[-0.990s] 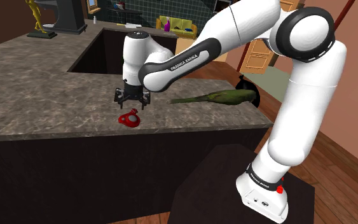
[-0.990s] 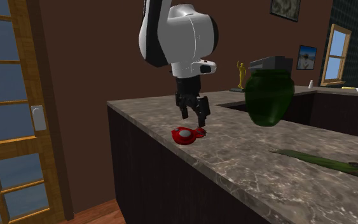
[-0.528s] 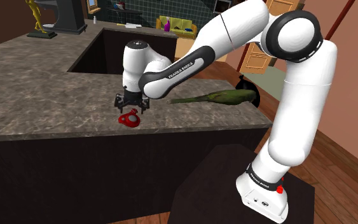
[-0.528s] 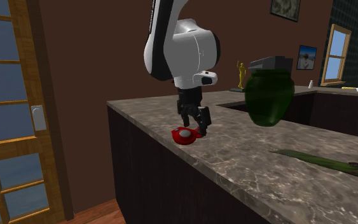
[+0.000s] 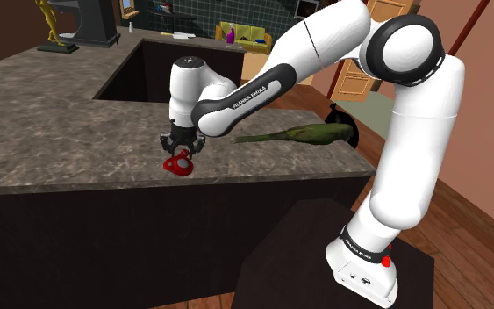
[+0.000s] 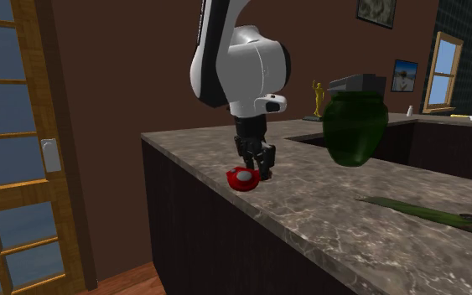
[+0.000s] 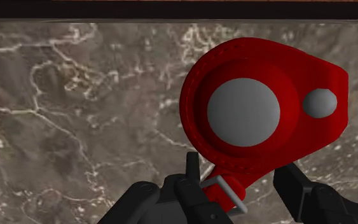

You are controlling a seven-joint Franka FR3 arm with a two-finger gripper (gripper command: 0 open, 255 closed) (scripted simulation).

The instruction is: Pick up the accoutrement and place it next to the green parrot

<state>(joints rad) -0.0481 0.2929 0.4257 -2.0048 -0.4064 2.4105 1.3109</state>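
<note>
The end effector stood low with its fingers clasping the red trinket, which lay on the counter, well apart from the green parrot.

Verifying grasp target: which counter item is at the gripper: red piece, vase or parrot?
The red piece, right at the gripper; green vase and parrot sit well away.

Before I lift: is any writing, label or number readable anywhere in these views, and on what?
"FRANKA EMIKA": along the arm's forearm, shoulder view.
Framed wall pictures: too small to read.
Red trinket and countertop: no text on either.
</note>
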